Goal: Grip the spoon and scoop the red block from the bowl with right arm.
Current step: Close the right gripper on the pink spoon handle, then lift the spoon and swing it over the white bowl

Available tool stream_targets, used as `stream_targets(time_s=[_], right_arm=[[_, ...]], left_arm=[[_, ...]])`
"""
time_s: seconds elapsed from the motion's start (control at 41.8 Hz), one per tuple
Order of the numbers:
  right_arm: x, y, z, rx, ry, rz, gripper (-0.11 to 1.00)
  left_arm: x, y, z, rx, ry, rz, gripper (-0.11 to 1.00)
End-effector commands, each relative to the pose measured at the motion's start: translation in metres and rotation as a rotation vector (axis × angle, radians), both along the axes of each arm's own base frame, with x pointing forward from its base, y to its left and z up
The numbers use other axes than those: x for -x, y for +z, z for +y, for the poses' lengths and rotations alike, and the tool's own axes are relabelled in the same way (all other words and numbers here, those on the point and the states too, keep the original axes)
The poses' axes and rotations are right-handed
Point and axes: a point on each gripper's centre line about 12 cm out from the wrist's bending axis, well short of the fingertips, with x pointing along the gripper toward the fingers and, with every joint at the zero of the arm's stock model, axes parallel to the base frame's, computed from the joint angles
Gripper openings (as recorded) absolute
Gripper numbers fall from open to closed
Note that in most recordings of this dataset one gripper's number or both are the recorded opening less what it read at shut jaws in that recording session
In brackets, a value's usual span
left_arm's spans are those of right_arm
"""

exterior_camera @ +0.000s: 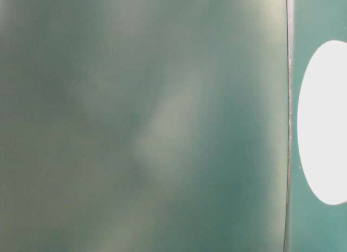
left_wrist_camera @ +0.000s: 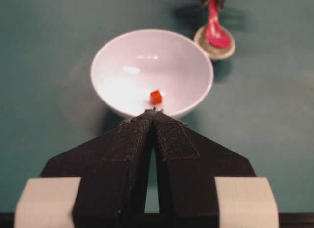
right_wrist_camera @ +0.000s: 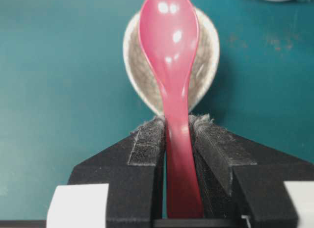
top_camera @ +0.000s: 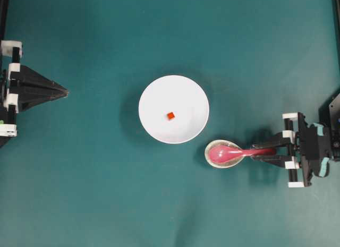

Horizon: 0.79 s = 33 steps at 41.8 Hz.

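Note:
The pink-red spoon (top_camera: 228, 153) lies with its scoop in a speckled cream rest (top_camera: 213, 160), right of and a little nearer than the bowl. Its handle points right into my right gripper (top_camera: 264, 151). In the right wrist view the gripper (right_wrist_camera: 176, 122) is shut on the spoon's (right_wrist_camera: 169, 51) handle, both pads pressing its sides. The white bowl (top_camera: 186, 95) stands mid-table with the tiny red block (top_camera: 170, 116) in its middle. My left gripper (top_camera: 66, 91) is shut and empty at the far left. In the left wrist view, its tips (left_wrist_camera: 154, 111) point at the bowl (left_wrist_camera: 117, 56) and block (left_wrist_camera: 156, 96).
The cream spoon rest (right_wrist_camera: 135, 61) sits just off the bowl's lower right rim, on the green table (top_camera: 95, 194). The table-level view is a green blur with a white oval (exterior_camera: 325, 122) at its right edge.

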Motion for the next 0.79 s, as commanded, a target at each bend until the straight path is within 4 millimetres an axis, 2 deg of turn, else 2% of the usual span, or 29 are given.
stream_targets(time_s=[0.0,0.359,0.623,0.766], right_arm=[[0.000,0.009,0.002,-0.026,0.009,-0.030,0.24],[0.004,0.016,0.000,-0.071,0.011,-0.002,0.24],[0.001,0.016,-0.002,-0.079,-0.004,0.011,0.24],[-0.005,0.023,-0.004,-0.099,-0.028,-0.021,0.24]], left_arm=[[-0.003,0.010,0.001,-0.001,0.003,-0.023,0.00],[-0.002,0.010,0.001,-0.001,0.003,-0.020,0.00],[-0.002,0.010,0.001,-0.002,0.003,-0.020,0.00],[-0.003,0.010,0.001,-0.001,0.003,-0.021,0.00]])
